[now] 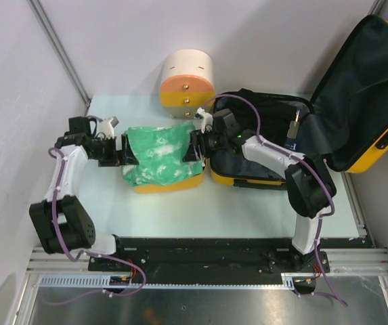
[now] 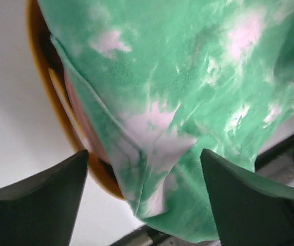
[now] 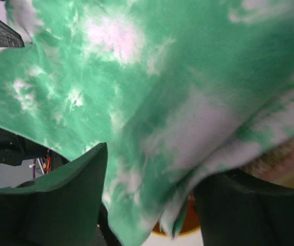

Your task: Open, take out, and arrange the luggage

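The luggage (image 1: 222,179), a yellow hard-shell suitcase with dark lining, lies open at the right with its lid (image 1: 363,88) standing up. A green-and-white tie-dye cloth (image 1: 158,156) is draped over a small yellow tub (image 1: 170,185) in the middle. My left gripper (image 1: 127,152) is at the cloth's left edge and my right gripper (image 1: 195,145) at its right edge. In the left wrist view the cloth (image 2: 177,92) hangs loose inside the open left gripper (image 2: 144,152). In the right wrist view a cloth corner (image 3: 152,128) lies between the spread fingers of the right gripper (image 3: 154,164).
A cream-and-orange cylindrical container (image 1: 187,78) stands at the back, just behind the cloth. Dark items lie inside the suitcase base (image 1: 275,122). The tub's orange rim (image 2: 49,102) shows under the cloth. Grey walls close in on the left and the back.
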